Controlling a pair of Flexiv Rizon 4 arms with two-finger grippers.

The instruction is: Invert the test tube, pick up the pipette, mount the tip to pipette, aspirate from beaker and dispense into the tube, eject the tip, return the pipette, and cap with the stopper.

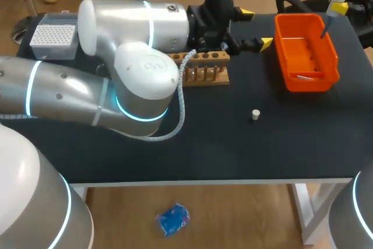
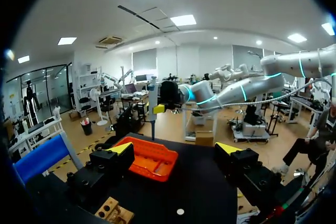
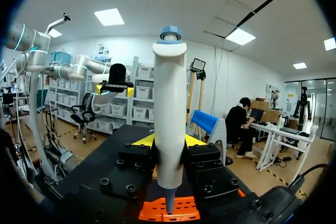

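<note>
Currently the right gripper [image 3: 169, 141] is clamped on the pipette [image 3: 169, 103], with a yellow tip pressing the barrel from each side at about mid-height. The pipette stands upright, nozzle down, over the orange bin [image 1: 284, 56] at the table's far right. The nozzle is above the bin floor, not touching it. The left gripper [image 1: 256, 27] hangs with its fingers apart and nothing between them, just past the right end of the wooden rack [image 1: 204, 69], between rack and bin.

Step, as I judge it: tip ejection over the bin. A pale sliver [image 1: 306, 77] lies on the bin floor. It may be a spent tip, but it is too small to be sure. I cannot tell whether a tip sits on the nozzle.

If the tip is off, the next move is returning the pipette. I see no stand for it, so I would locate that before carrying. Capping follows. The stopper [image 1: 255, 114] lies loose on the black table [image 1: 233, 150], in front of the rack and apart from it, and the empty left gripper is the nearer one. I see no tube; the left arm covers part of the rack.

Pipette: smooth white barrel, blue plunger button on top, narrowing to a grey cone below. It is round and likely slick. The grip looks centred, with no tilt seen.
</note>
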